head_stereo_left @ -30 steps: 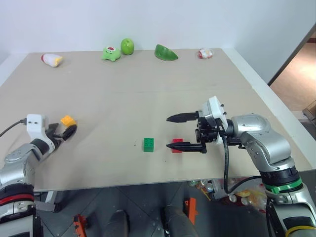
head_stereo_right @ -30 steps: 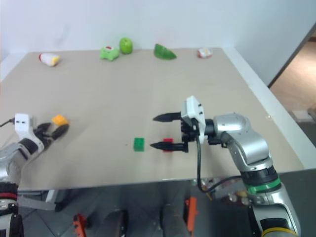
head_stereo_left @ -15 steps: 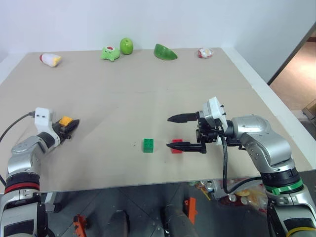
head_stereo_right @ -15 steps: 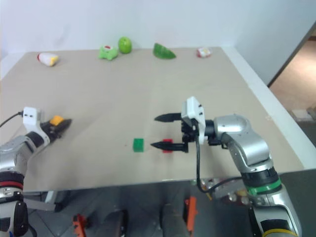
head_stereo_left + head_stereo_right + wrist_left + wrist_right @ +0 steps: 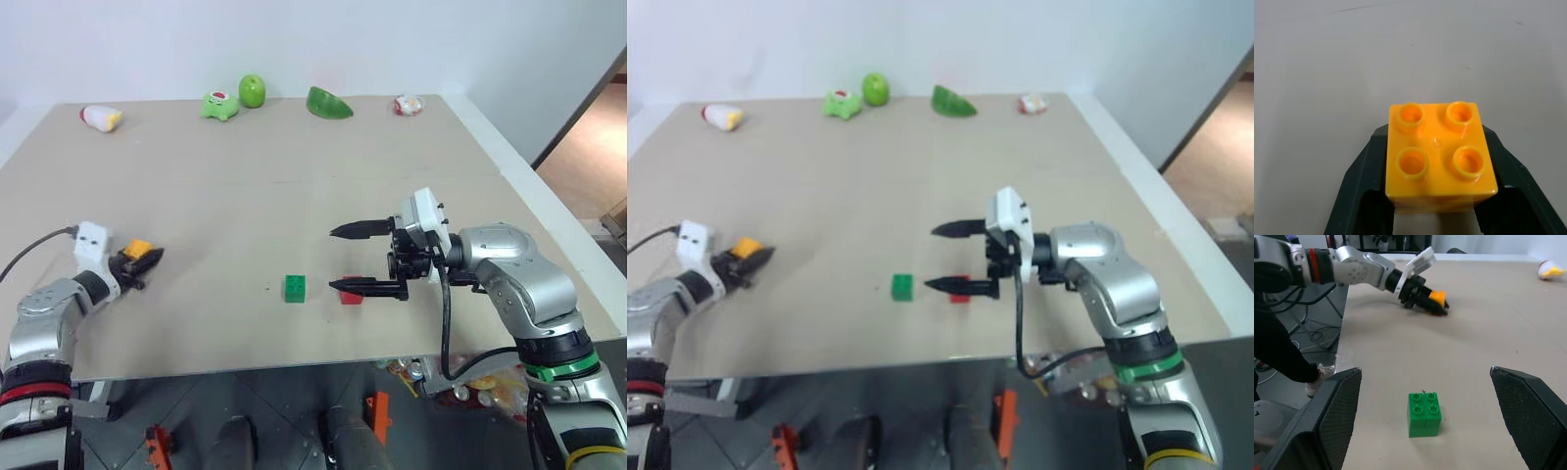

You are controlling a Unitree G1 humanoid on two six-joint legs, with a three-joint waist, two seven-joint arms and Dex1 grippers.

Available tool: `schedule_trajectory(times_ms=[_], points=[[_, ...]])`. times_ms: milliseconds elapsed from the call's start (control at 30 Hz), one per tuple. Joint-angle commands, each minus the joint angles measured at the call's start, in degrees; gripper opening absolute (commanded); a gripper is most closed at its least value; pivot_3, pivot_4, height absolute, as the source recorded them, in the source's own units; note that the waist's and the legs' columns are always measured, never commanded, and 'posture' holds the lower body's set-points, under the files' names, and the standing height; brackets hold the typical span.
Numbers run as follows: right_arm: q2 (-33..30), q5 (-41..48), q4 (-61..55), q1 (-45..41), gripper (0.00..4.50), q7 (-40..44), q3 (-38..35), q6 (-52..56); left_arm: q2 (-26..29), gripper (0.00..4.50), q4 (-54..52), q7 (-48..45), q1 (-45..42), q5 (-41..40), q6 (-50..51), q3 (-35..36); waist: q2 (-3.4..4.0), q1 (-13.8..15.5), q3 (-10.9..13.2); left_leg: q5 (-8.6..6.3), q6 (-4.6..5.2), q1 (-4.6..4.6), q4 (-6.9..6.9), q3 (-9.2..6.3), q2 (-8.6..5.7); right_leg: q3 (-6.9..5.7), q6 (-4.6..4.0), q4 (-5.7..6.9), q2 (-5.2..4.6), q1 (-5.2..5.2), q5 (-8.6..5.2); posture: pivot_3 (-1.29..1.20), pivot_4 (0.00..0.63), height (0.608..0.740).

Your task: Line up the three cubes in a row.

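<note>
A yellow-orange cube (image 5: 1440, 156) with four studs on top sits clamped between the two black fingers of the left gripper (image 5: 140, 260), at the left side of a wide beige desk (image 5: 294, 176), near its front edge. The cube's studded face points upward and one black finger (image 5: 1359, 186) presses against each of its sides. Well to the right, around the middle of the desk's near part, a green cube (image 5: 294, 287) rests on the surface with its studs up. Just to the right of it lies a red cube (image 5: 352, 291), partly hidden behind the lower finger of the right gripper (image 5: 358, 258). The green and red cubes are close together but not touching, and both are well apart from the yellow-orange one. The right gripper points left, its jaws spread wide and holding nothing, one finger above the other, with the lower one (image 5: 367, 287) crossing in front of the red cube. Along the far edge of the desk stands a row of toys: a white, red and yellow toy (image 5: 102, 117) at the far left, a green creature toy (image 5: 219, 105), a round green fruit (image 5: 253, 91), a green wedge-shaped piece (image 5: 328, 104), and a small white and red toy (image 5: 408, 105) at the far right.
</note>
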Motion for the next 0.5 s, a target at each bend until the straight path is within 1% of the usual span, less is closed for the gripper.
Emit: schedule_trajectory(times_ms=[33, 133, 233, 367, 500], points=[[-1.41, 0.68, 0.64, -1.11, 4.37, 0.48, -3.05, -0.52, 1.34, 1.39, -15.13, -10.49, 3.01, -2.27, -1.6, -6.27, 0.0, 0.39, 0.0, 0.0, 0.0, 0.0, 0.0, 0.01, -0.02, 0.01, 0.0, -0.03, -0.03, 0.01, 0.0, 0.0, 0.15, 0.733], [-3.3, 1.09, 1.2, -0.1, 4.37, 1.27, -4.44, -0.24, 1.97, 1.39, -18.59, -14.6, 3.28, -2.51, -0.74, -9.32, 0.01, 0.94, 0.0, 0.0, 0.0, -0.02, 0.01, 0.02, -0.03, 0.01, -0.25, -0.05, -0.03, 0.0, -0.14, 0.0, 0.15, 0.733], [-5.35, 1.53, 1.71, 1.63, 4.37, 1.88, -6.1, 0.34, 2.38, 1.39, -18.89, -18.32, 1.72, -2.48, -0.08, -12.11, 0.0, 0.9, 0.0, 0.0, 0.0, 0.02, 0.01, 0.03, -0.01, 0.01, -0.28, -0.05, 0.01, 0.0, -0.14, 0.0, 0.15, 0.733], [-7.28, 1.16, 1.97, 4.06, 4.37, 1.19, -7.94, 0.63, 2.19, 1.39, -14.72, -23.42, -2.13, -0.27, -2.11, -16.28, 0.01, 0.89, 0.0, 0.0, 0.01, 0.02, 0.02, 0.04, -0.01, 0.02, -0.28, -0.05, 0.02, 0.01, -0.15, 0.0, 0.15, 0.733], [-7.81, 2.02, -0.19, 5.96, 4.37, -0.31, -9.56, 1.72, 0.94, 1.39, -8.53, -26.62, -6.27, 1.48, -4.81, -18.69, 0.01, 0.8, 0.0, 0.01, 0.01, 0.02, 0.03, 0.05, -0.01, 0.03, -0.26, -0.04, 0.02, 0.01, -0.14, 0.0, 0.15, 0.733]])
